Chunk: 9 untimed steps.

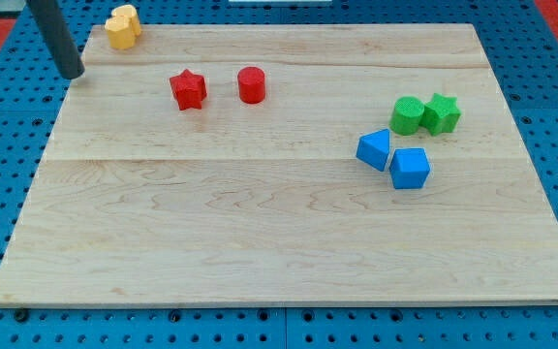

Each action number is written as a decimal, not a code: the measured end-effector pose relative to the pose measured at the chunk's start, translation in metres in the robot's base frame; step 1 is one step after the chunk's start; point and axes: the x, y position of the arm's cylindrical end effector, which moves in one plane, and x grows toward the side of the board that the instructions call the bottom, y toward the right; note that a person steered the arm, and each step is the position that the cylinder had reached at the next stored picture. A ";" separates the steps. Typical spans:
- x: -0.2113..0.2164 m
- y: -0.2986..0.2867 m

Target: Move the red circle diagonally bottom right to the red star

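Overhead, rod cropped; my tip [72, 75] left of red star [188, 89], red circle [251, 84].

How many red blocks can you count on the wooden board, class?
2. The red star lies toward the view's top left, and the red circle sits just to its right, apart from it. None seems hidden.

A lab bench. The wooden tabletop [289, 242] rests on a blue perforated mounting board [550, 107]. Small coloured test blocks lie scattered.
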 end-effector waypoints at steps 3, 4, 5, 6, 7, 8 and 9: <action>-0.012 0.094; -0.016 0.137; -0.018 0.188; -0.025 0.242; -0.023 0.275; 0.000 0.300; 0.049 0.268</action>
